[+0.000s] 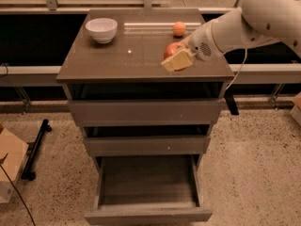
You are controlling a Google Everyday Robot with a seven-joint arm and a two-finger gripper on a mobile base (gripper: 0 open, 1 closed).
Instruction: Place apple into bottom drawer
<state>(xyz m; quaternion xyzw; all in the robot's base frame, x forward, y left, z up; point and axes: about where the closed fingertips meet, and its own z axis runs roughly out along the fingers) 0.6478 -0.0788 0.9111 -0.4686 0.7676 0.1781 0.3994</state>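
Note:
The red apple (170, 49) is above the right front of the cabinet top, between the fingers of my gripper (176, 59). The gripper comes in from the right and is shut on the apple; a beige finger (178, 60) covers the apple's lower front. The apple no longer touches the cabinet top. The bottom drawer (148, 215) is pulled open below, a wide shallow box with nothing in it. It lies straight beneath the cabinet front.
A small orange fruit (178, 28) sits on the cabinet top behind the apple. A white bowl (101, 29) stands at the back left. The two upper drawers (146, 111) are slightly open. A cardboard box (9, 166) and a black stand (35, 149) lie on the floor at left.

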